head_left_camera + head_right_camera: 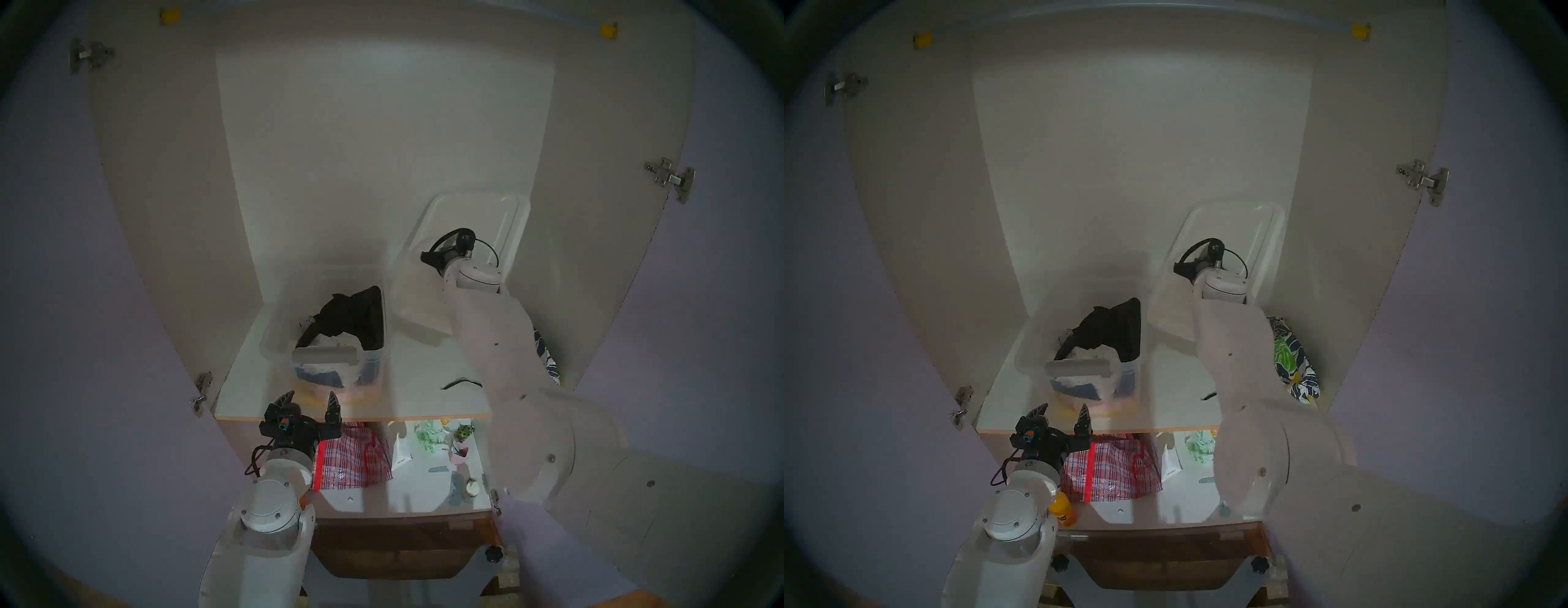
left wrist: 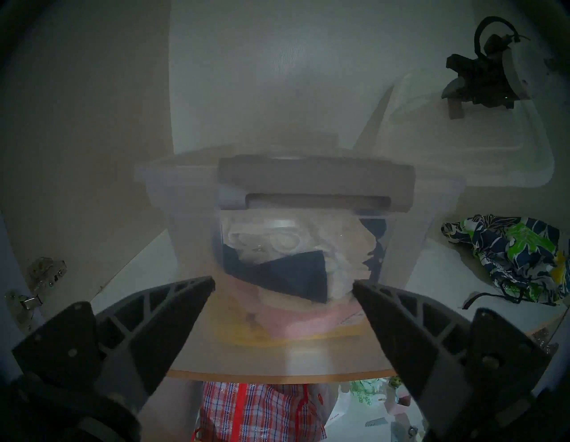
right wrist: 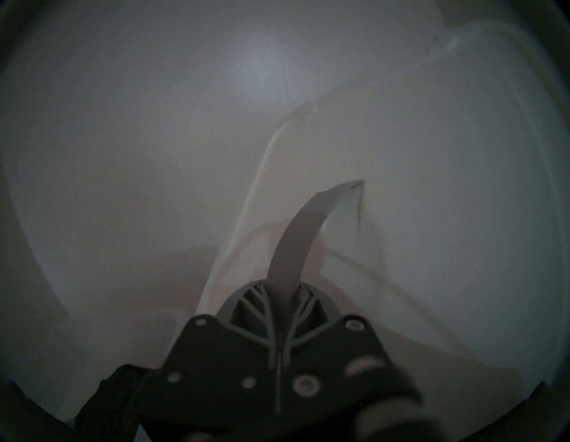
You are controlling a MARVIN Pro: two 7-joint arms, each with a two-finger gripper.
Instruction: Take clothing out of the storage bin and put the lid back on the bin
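The clear storage bin [image 1: 275, 335] stands open on the upper shelf, grey front handle [image 1: 326, 354] towards me, with a plain black garment [image 1: 352, 314] and other folded cloth inside. My left gripper [image 1: 312, 401] is open and empty just in front of the bin, at the shelf's front edge; its wrist view shows the bin [image 2: 172, 197] between the fingers [image 2: 172, 302]. The white lid [image 1: 479, 220] is tilted up at the back right. My right gripper [image 3: 282, 296] is shut on its grey strip handle [image 3: 302, 234]. The leaf-print clothing [image 1: 1293, 365] lies on the shelf's right, outside the bin.
A thin dark string [image 1: 460, 383] lies on the shelf near the right arm. The lower shelf holds a red-and-white checked bag [image 1: 352, 458] and small items [image 1: 460, 446]. Cabinet side walls and open doors with hinges [image 1: 670, 178] close in both sides.
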